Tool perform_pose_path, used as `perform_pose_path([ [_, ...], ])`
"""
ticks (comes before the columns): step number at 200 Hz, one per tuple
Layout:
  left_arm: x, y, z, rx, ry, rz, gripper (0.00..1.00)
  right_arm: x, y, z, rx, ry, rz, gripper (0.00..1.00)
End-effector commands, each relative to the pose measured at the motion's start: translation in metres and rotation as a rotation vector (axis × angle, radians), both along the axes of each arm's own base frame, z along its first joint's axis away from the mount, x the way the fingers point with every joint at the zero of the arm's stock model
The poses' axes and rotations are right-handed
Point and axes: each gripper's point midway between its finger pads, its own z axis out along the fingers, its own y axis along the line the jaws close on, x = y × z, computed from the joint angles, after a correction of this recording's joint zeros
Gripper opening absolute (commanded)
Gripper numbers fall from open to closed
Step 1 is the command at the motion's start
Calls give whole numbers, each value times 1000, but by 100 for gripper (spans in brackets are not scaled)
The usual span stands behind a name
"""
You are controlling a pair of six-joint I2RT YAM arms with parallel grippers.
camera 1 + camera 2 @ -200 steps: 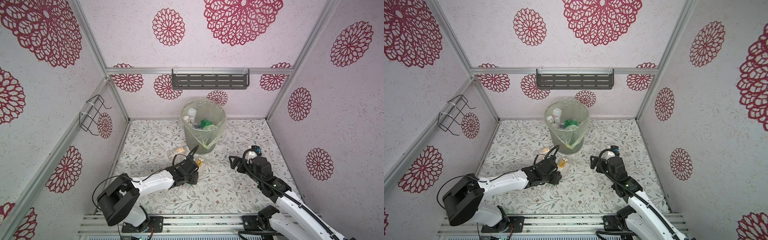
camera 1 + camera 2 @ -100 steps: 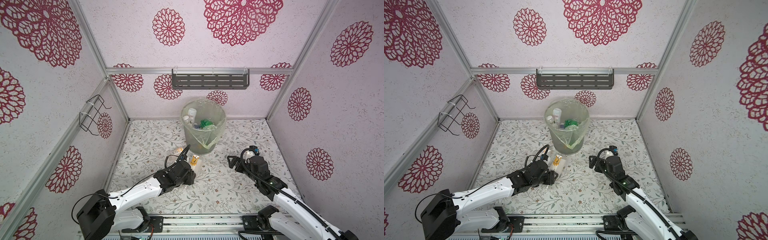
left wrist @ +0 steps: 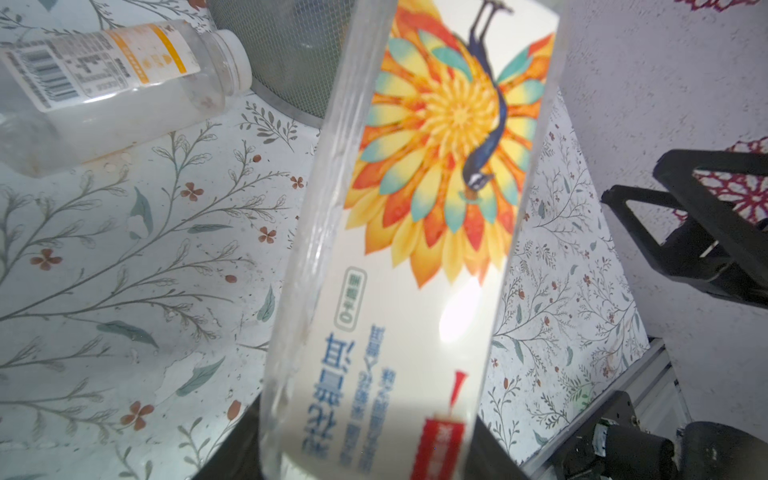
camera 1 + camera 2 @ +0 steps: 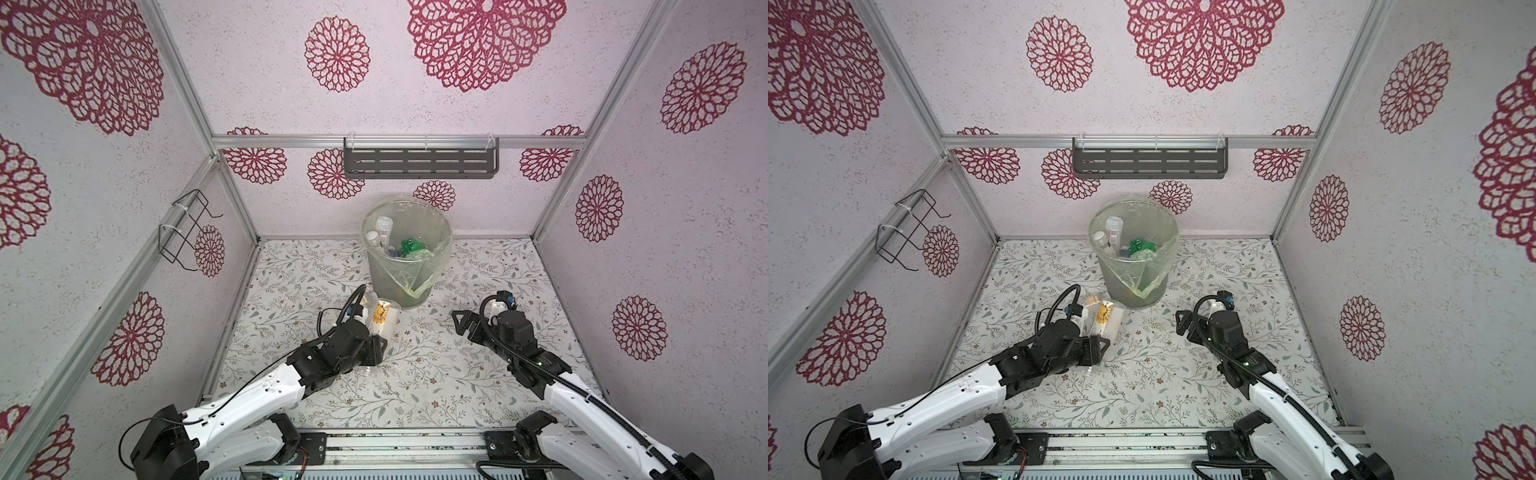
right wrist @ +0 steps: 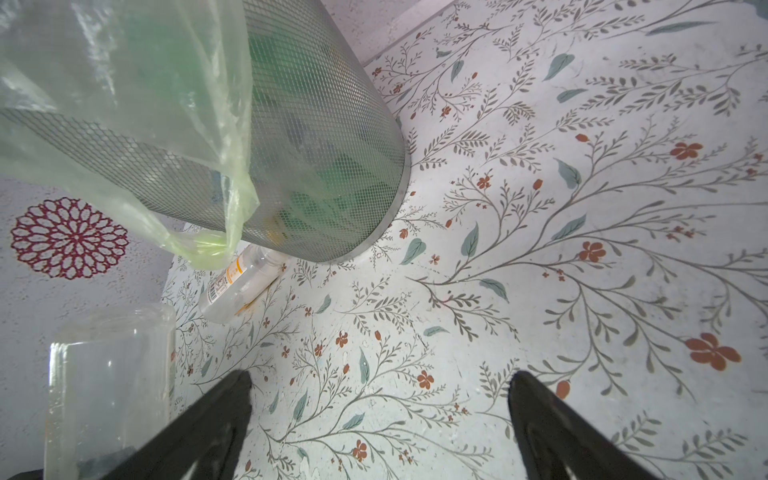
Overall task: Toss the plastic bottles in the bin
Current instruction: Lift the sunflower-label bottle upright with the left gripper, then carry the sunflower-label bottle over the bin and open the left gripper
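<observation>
The mesh bin [image 4: 377, 270], lined with a yellowish bag [image 4: 409, 277], stands at the back of the floral tabletop [image 4: 436, 374]. It contains a green bottle [image 4: 412, 246] and white-capped clear bottles [image 4: 383, 227]. An orange-labelled bottle [image 3: 108, 91] lies at its base. The left gripper [image 4: 373, 350] is clamped on a clear flower-labelled bottle [image 3: 415, 249], tilted up just before the bin. The right gripper [image 5: 380, 419] hovers empty, jaws wide apart.
</observation>
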Motion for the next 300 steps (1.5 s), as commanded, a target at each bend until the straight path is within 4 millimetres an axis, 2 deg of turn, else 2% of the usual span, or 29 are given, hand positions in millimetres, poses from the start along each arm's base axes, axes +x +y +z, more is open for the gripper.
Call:
perform_pose_path([
  [1,4,7,13,-52,-10,37,45,2,-1,17,34,-39,-11,99],
  [47,8,16,40,-139,-42,63,45,0,-2,18,36,-41,-15,99],
  [106,10,27,68,-164,-77,87,44,0,-2,18,46,-37,-17,99],
  [151,10,46,70,-193,-115,146,43,0,-1,19,53,-39,-16,99],
  [208,11,61,90,-258,-175,178,42,2,1,23,60,-43,-13,99],
  [278,11,70,105,-314,-216,198,42,1,0,23,55,-41,-17,99],
  [300,14,72,119,-315,-236,203,42,0,-1,23,54,-43,-16,99],
])
